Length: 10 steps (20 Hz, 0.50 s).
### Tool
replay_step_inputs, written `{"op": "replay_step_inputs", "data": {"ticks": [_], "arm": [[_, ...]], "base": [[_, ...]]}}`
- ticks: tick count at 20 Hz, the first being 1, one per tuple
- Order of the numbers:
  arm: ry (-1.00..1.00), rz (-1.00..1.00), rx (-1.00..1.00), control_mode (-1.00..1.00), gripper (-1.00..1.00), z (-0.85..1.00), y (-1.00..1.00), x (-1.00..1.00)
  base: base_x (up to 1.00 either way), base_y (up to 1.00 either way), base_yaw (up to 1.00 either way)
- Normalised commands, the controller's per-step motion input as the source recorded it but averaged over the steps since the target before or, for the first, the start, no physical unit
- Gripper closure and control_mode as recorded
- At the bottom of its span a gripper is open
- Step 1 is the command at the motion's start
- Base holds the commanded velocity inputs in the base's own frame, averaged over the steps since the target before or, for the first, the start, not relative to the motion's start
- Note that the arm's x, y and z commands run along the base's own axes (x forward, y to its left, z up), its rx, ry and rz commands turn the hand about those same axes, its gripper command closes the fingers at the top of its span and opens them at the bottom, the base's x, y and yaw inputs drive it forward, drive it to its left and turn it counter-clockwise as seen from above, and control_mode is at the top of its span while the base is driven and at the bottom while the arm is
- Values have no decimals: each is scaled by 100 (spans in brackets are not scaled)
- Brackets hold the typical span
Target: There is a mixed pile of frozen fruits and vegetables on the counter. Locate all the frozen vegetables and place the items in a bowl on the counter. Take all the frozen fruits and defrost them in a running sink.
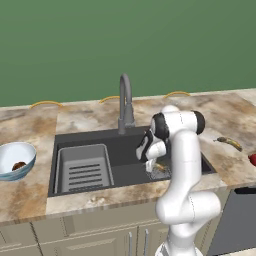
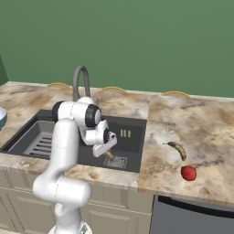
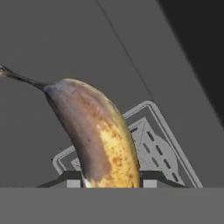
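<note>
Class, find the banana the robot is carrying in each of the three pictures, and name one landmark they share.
Left base view: held banana low in the sink, right of centre.
Right base view: held banana below the pincer, left of centre.
Hand view: held banana centre, large.
Shared landmark: square drain beneath it.

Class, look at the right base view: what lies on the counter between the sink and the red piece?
One banana lies on the counter between the sink and the red piece, apart from both.
</note>
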Motion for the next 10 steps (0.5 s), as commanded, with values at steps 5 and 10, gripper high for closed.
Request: {"op": "replay_step_inputs", "data": {"ticks": [5,10], "arm": [[-7,0,8,-100,100,-63,24,37],[-10,1,0,-100,100,-46,5,40]], "base": [[0,0,0],[0,0,0]]}}
